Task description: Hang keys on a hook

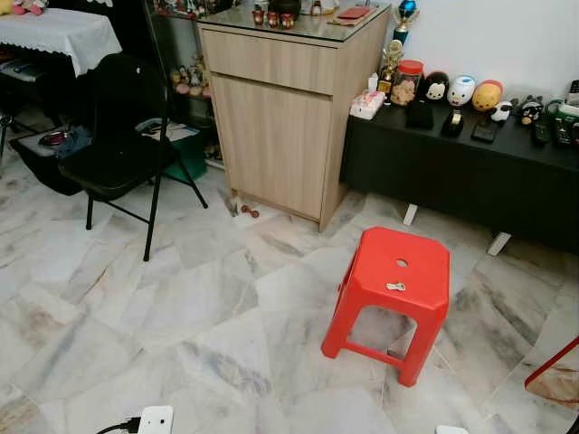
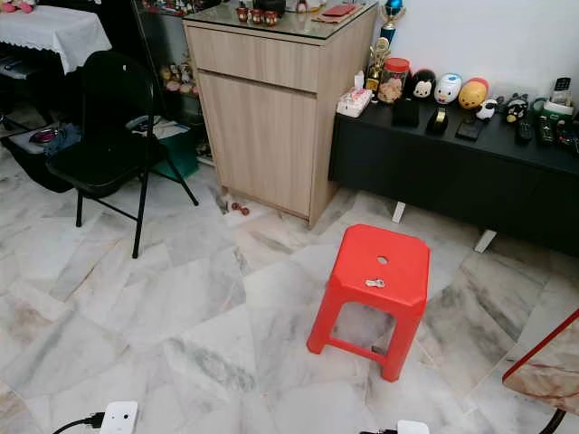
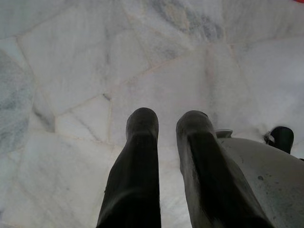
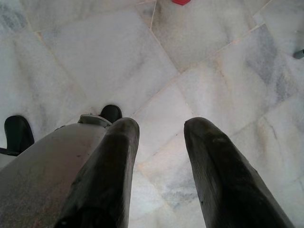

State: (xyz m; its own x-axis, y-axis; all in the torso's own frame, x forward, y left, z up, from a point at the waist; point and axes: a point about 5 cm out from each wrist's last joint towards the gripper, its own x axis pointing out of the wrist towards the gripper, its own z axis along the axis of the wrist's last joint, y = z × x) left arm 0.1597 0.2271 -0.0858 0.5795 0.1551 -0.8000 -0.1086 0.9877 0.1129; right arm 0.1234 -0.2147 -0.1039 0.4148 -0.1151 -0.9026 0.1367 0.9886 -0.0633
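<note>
A small bunch of silver keys (image 1: 395, 287) lies on the seat of a red plastic stool (image 1: 421, 262), just in front of the hole in the seat. The stool stands on the marble floor ahead of me, to the right. My left gripper (image 3: 167, 121) hangs over bare marble floor, its two black fingers a narrow gap apart and holding nothing. My right gripper (image 4: 160, 128) also hangs above the floor, open with a wider gap and nothing in it. A red foot of the stool (image 4: 181, 2) peeks in at the edge of the right wrist view.
A tall wooden cabinet (image 1: 280, 108) stands behind the stool, with a low black sideboard (image 1: 470, 176) carrying figurines and remotes to its right. A black folding chair (image 1: 118, 136) is at the left. A white power strip (image 1: 154, 419) lies near my feet. A red-edged tabletop (image 2: 547, 366) juts in at right.
</note>
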